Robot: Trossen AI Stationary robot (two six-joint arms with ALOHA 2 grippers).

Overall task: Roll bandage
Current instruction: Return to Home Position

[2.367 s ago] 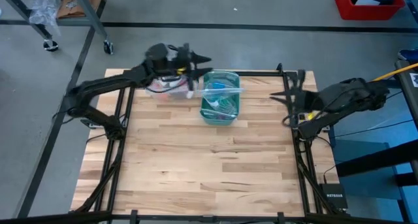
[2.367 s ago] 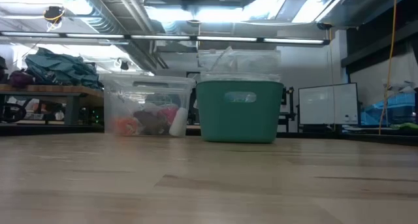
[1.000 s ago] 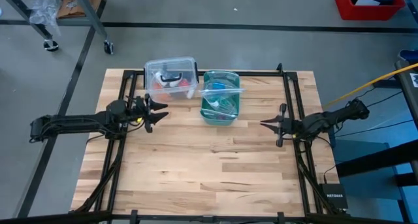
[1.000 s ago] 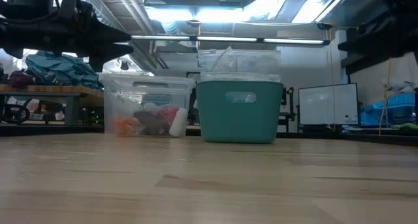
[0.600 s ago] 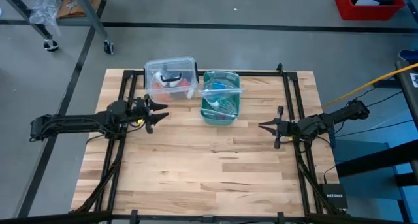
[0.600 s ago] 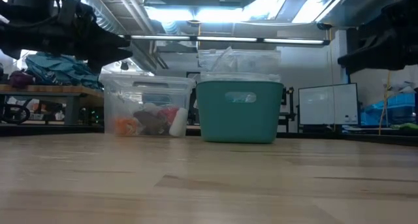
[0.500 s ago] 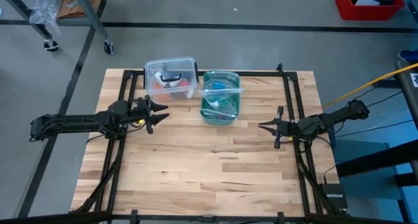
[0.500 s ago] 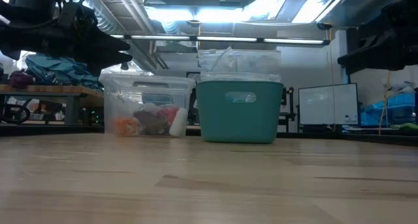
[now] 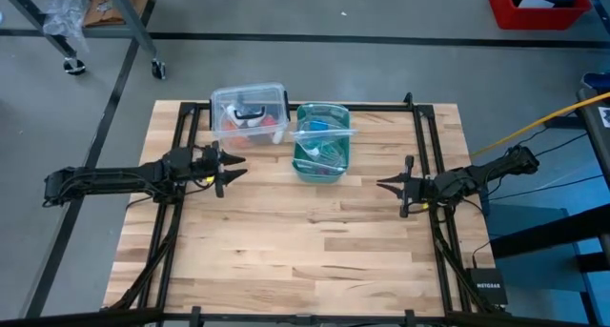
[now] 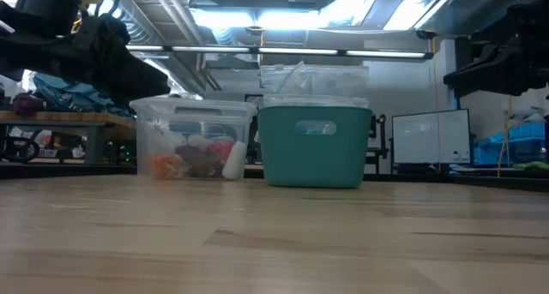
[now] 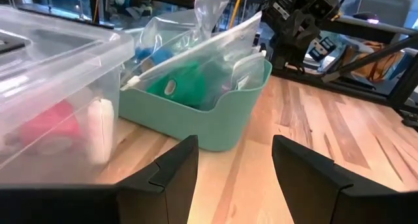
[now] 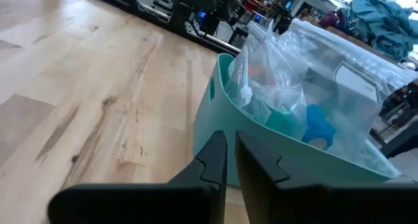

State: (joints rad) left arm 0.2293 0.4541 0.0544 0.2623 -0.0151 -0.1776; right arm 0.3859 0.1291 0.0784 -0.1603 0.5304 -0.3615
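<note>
No flat blue strip or loose roll shows on the table. A bright blue thing [image 12: 318, 130] lies inside a clear bag in the teal-green basket [image 9: 322, 167]; it also shows in the left wrist view [image 11: 159, 53]. I cannot tell whether it is the bandage. My left gripper [image 9: 238, 165] hovers open and empty at the table's left side, pointing toward the basket [image 11: 215, 123]. My right gripper [image 9: 383, 184] hovers shut and empty at the right side, pointing toward the basket [image 12: 261, 160].
A clear lidded plastic box [image 9: 250, 117] with red, white and dark items stands left of the basket at the table's far edge. Several clear bags stick up out of the basket [image 10: 315, 145]. Bare wooden tabletop [image 9: 305, 241] spreads over the middle and near side.
Both arms have sunk a long way toward the table, as the low view shows. My left gripper has moved well toward the table's left and near side. The basket and the box have kept still.
</note>
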